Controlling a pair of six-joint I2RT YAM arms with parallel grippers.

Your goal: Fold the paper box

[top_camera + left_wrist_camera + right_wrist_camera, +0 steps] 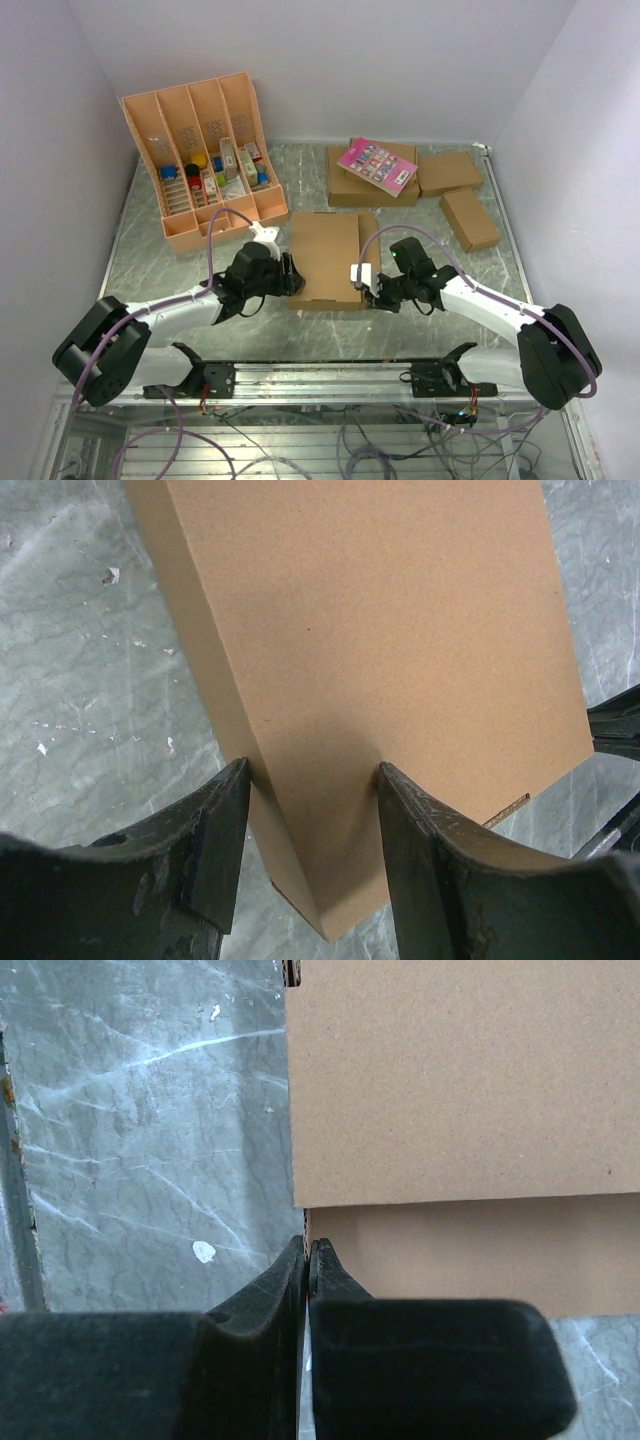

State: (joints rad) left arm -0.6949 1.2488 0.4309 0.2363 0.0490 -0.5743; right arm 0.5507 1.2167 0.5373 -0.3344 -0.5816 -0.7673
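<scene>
Flat, matte brown paper box (325, 258) lies centred on the veined grey table (140, 255). The left pincer (312, 780), spread, straddles its left edge. The right pincer (307, 1250), clenched on the thin cardboard wall, touches its right edge.

Top view: fixed high behind the arm bases (215, 378), angled down, takes in the whole table (150, 270). Left wrist view: very near, looks down along the box (380, 630) from one corner. Right wrist view: equally near, at its edge. All three share the box.
</scene>
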